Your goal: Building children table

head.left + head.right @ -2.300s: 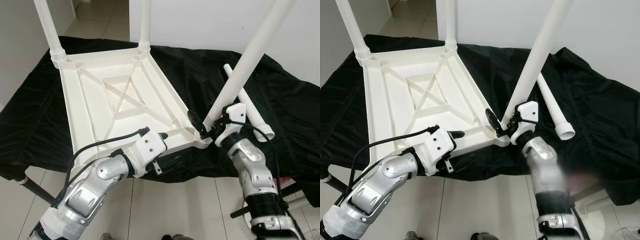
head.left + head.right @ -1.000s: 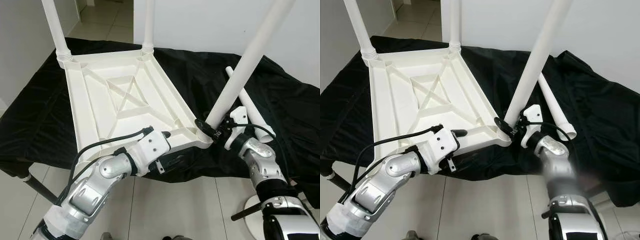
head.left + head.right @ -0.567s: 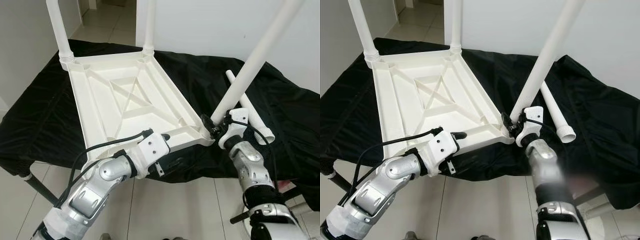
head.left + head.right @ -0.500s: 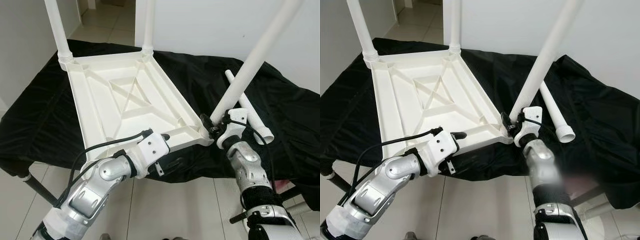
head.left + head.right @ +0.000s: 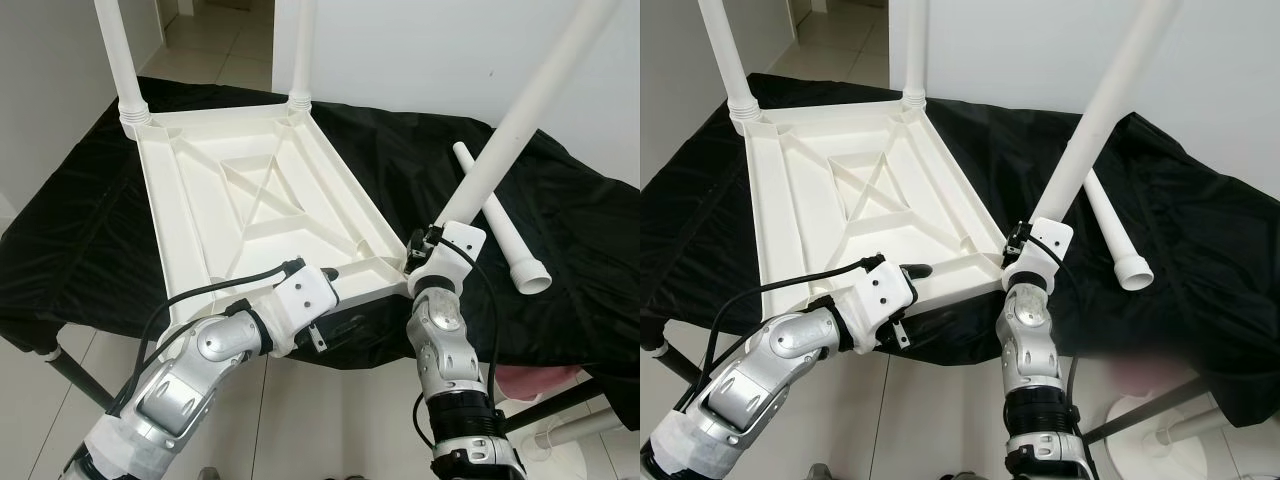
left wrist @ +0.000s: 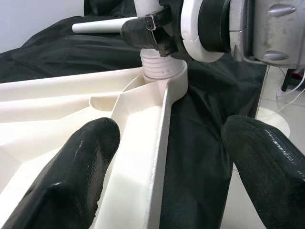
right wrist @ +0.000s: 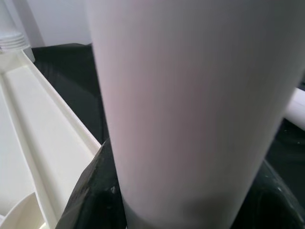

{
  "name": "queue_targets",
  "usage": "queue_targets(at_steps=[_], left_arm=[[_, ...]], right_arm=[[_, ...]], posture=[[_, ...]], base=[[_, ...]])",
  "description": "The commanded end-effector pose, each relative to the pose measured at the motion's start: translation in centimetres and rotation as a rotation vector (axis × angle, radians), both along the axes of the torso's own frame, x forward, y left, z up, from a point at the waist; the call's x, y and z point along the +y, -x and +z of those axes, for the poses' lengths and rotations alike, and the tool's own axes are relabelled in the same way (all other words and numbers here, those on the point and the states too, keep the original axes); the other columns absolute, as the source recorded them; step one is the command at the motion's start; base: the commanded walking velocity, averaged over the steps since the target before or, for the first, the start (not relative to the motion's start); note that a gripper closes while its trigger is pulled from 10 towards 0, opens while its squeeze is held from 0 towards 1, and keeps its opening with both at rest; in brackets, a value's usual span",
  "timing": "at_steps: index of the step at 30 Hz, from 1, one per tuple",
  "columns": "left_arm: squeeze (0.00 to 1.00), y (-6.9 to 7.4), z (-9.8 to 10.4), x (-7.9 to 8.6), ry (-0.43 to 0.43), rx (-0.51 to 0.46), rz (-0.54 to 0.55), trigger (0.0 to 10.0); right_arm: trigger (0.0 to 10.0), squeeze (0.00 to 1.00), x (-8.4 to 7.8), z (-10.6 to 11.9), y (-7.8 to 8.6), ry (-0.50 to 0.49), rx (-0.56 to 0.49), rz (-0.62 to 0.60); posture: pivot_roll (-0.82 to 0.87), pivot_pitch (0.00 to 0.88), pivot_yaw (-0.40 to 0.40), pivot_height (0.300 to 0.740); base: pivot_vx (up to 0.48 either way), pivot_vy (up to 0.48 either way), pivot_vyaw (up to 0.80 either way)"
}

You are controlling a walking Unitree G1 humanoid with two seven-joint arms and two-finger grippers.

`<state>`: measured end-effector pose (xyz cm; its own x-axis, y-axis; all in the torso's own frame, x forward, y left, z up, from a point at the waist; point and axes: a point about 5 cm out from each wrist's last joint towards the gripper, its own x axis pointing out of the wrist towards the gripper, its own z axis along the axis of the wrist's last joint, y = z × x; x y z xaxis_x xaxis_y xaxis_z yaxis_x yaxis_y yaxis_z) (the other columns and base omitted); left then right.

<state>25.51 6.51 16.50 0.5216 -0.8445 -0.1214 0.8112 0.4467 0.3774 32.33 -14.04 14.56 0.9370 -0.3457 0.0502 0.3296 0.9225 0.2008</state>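
An upturned white plastic children's table top (image 5: 240, 215) lies on a black cloth (image 5: 90, 230), its ribbed underside facing up. Two white legs already stand in its far corners: one leg (image 5: 112, 50) at about 10 o'clock of the top, a second leg (image 5: 304, 45) at about 12 o'clock.

The left gripper (image 6: 167, 167) sits at the near edge of the top, at about 6 o'clock. In the left wrist view its two black fingers (image 6: 78, 167) are spread apart and straddle the raised rim of the top, one inside the tray-like underside, the other outside over the cloth; whether they touch the rim I cannot tell.

The right gripper (image 5: 425, 245) is at the near right corner of the top, at about 4 o'clock, pinching a third white leg (image 5: 520, 110) low on its shaft. That leg leans up toward 1 o'clock, its threaded end set at the corner socket (image 6: 162, 78). In the right wrist view the black fingers (image 7: 93, 191) hug the tube on both sides.

A loose fourth leg (image 5: 500, 220) lies flat on the cloth at 3 o'clock, just beyond the held one.
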Motion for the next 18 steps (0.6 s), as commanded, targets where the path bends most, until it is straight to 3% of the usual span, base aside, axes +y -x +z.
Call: queue_targets(at_steps=[1,6,7,11,18], left_arm=[[0.0,0.5,-0.4,-0.4,-0.025,0.015,-0.073,10.0],[0.0,0.3,-0.4,-0.3,-0.034,0.008,-0.07,10.0],[0.0,0.2,-0.4,-0.3,-0.035,0.006,-0.069,10.0],[0.0,0.2,-0.2,-0.4,-0.028,0.003,-0.076,10.0],[0.0,0.0,-0.3,-0.4,-0.042,0.0,-0.072,10.0]], right_arm=[[10.0,0.0,-0.5,-1.0,0.5,-0.018,0.054,-0.039],[10.0,0.0,-1.2,-1.3,0.6,-0.009,0.07,-0.054],[10.0,1.0,-1.4,-1.2,0.6,-0.015,0.055,-0.046],[10.0,1.0,-1.6,-0.2,0.7,0.007,-0.01,-0.009],[10.0,1.0,-2.9,-0.1,0.0,0.071,-0.01,0.076]], posture=[[0.03,0.028,-0.089,0.74],[0.03,0.019,-0.086,0.74],[0.03,0.017,-0.086,0.74],[0.02,0.011,-0.084,0.74],[0.02,0.015,-0.085,0.74]], base=[[0.0,0.0,0.0],[0.0,0.0,0.0],[0.0,0.0,0.0],[0.0,0.0,0.0],[0.0,0.0,0.0]])
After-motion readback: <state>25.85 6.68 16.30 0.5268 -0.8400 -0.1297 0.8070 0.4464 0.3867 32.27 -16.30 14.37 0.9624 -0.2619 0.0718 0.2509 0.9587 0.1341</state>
